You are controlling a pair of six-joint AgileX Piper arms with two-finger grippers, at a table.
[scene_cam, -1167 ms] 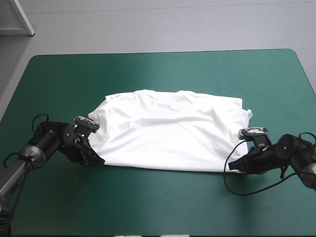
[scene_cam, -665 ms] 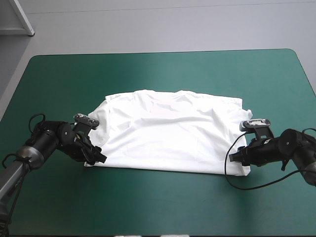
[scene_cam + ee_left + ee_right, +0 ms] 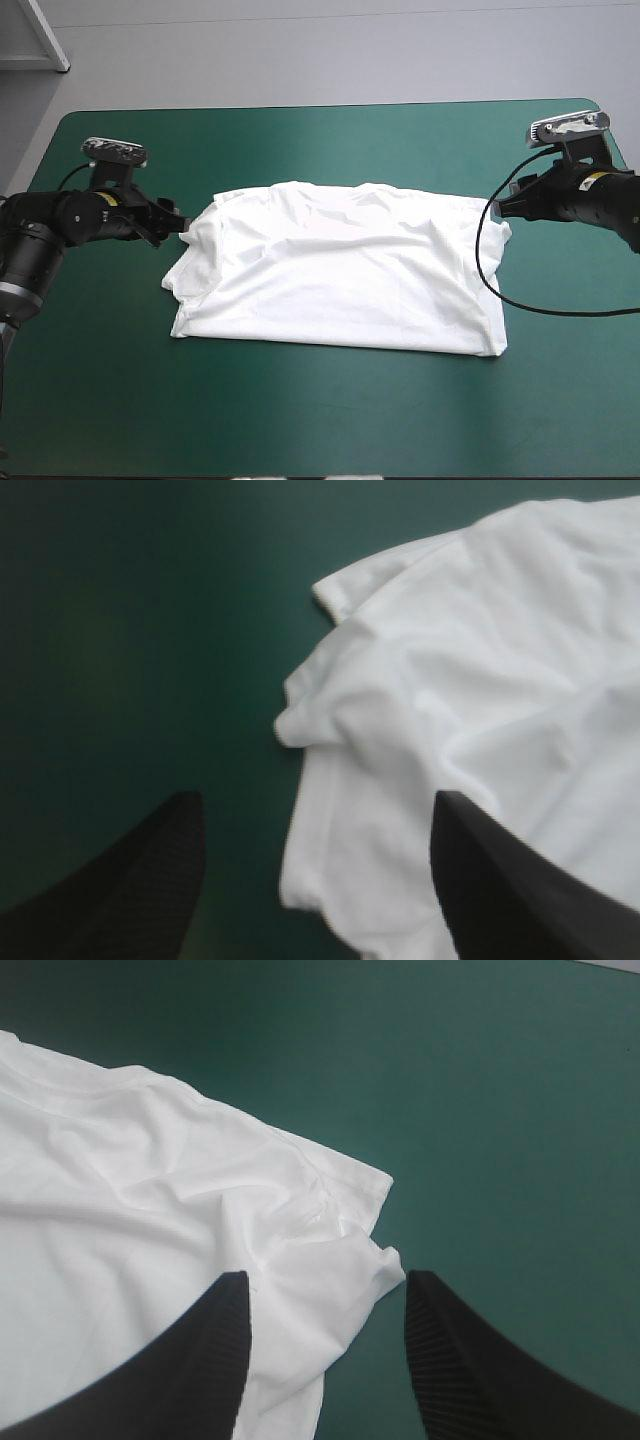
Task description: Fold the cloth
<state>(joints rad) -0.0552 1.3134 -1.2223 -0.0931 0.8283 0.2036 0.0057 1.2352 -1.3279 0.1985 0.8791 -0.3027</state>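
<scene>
The white T-shirt (image 3: 340, 265) lies folded in a wide, slightly wrinkled rectangle in the middle of the teal-green table. My left gripper (image 3: 172, 222) hovers open just off the shirt's far left corner. In the left wrist view the black fingers (image 3: 140, 870) stand wide apart around my left gripper (image 3: 317, 798), with the T-shirt (image 3: 480, 680) and its sleeve fold below them. My right gripper (image 3: 503, 205) is raised by the far right corner, open. In the right wrist view my right gripper (image 3: 327, 1276) hangs over the corner of the T-shirt (image 3: 130, 1210), nothing held.
Bare teal-green cover (image 3: 320, 410) surrounds the shirt on every side, widest toward the near edge. The table's far edge (image 3: 330, 106) runs well beyond the shirt.
Both grippers have opened and let go of the shirt's near corners, then risen and drawn back toward its far corners. The near edge now lies flat on the table.
</scene>
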